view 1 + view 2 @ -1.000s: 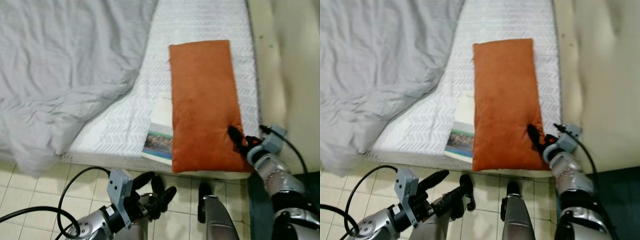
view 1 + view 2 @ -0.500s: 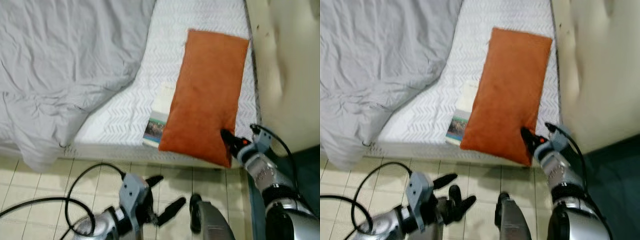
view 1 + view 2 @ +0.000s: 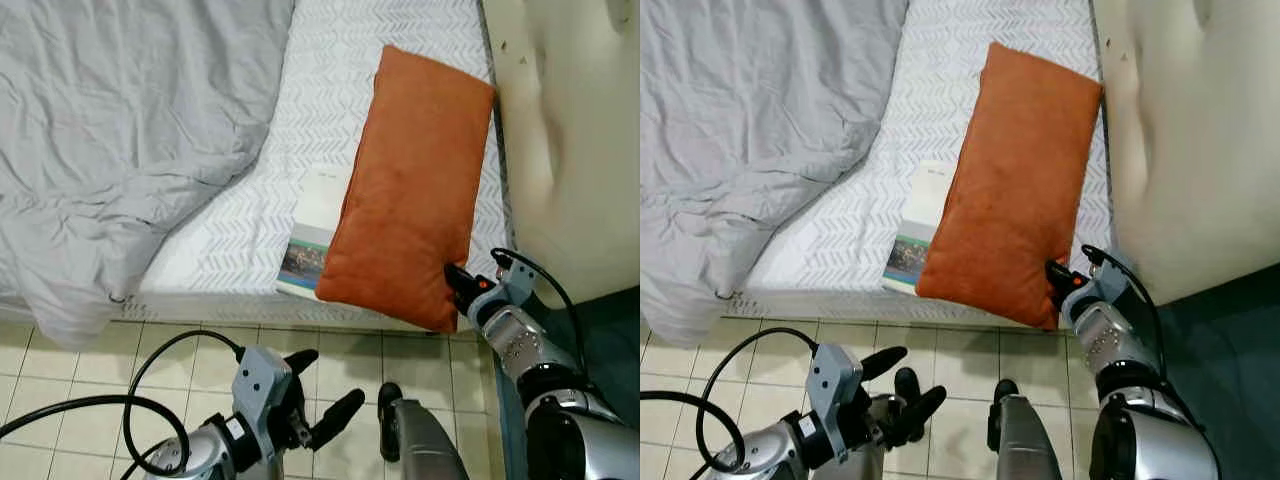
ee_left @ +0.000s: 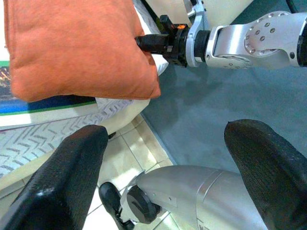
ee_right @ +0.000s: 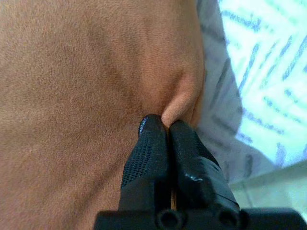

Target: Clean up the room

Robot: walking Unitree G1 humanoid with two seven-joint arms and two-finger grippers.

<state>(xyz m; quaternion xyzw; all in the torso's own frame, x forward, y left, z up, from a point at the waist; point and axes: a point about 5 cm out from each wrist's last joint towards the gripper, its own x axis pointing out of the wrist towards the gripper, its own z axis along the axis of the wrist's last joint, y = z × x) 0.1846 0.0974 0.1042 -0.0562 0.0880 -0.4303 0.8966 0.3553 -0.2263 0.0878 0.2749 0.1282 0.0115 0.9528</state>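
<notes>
An orange pillow [image 3: 415,190] lies slanted on the bed, its near end over the mattress edge and partly on top of a book [image 3: 318,235]. My right gripper [image 3: 455,278] is shut on the pillow's near right corner; the right wrist view has the two fingers [image 5: 165,143] pinching a fold of orange fabric [image 5: 86,96]. My left gripper [image 3: 325,392] hangs open low over the tiled floor, its fingertips [image 4: 57,182] spread wide with nothing between them.
A crumpled grey duvet [image 3: 120,130] covers the left of the bed, and the bare patterned mattress [image 3: 250,240] lies beside it. A cream upholstered headboard [image 3: 570,140] stands on the right. Beige floor tiles [image 3: 90,360] lie below, dark teal flooring [image 3: 600,320] at right.
The pillow has swung from lying straight to slanting, its far end toward the headboard, with the right gripper still pinching its near corner. The camera has shifted a little.
</notes>
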